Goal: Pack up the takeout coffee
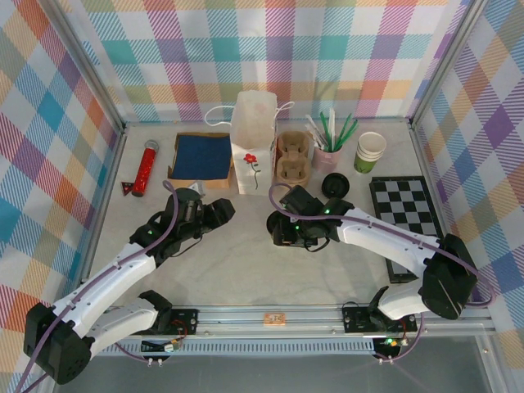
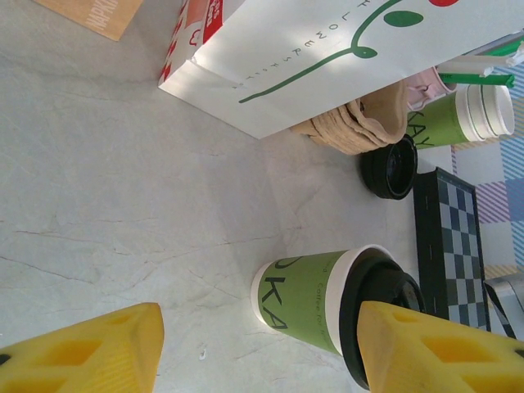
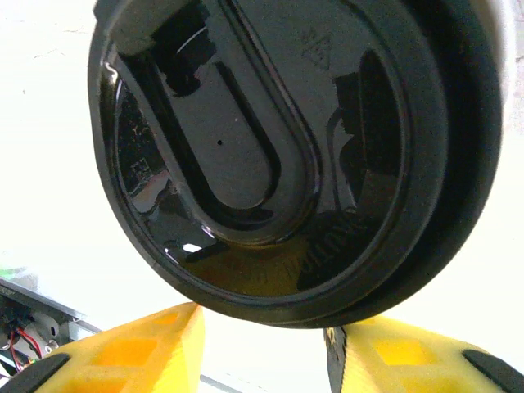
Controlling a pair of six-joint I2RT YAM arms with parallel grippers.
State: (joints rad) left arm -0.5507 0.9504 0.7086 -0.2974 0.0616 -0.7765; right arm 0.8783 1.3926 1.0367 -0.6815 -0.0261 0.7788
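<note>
Pale marble-look table (image 1: pixel 237 262), plaid walls on three sides. Both arms reach in from the near edge and meet mid-table.

White paper bag (image 1: pixel 250 139), red flower print, stands upright at the back centre with its handles up. Checkerboard (image 1: pixel 405 213) lies flat at the right. Shallow brown box with a blue inside (image 1: pixel 202 157) sits just left of the bag. Cardboard cup carrier (image 1: pixel 293 160) sits just right of the bag. Further right is a pink cup of straws and stirrers (image 1: pixel 327 155), then a lidless stack of green-and-cream cups (image 1: pixel 369 153). Red tube (image 1: pixel 147 168) lies at the far left.

Takeout coffee (image 2: pixel 315 299): green cup with its black lid on, upright on the table. It is outside the bag and in front of the carrier, between the two grippers. Loose black lid (image 1: pixel 333 184) lies flat beyond it, near the checkerboard's corner.

Left gripper (image 1: pixel 221 209): yellow fingers spread wide, nothing held, the cup just ahead of them.

Right gripper (image 1: pixel 282 225): right on the cup. In the wrist view its fingers (image 3: pixel 147 344) stand apart under the lid's rim. Cannot tell whether they grip it.
</note>
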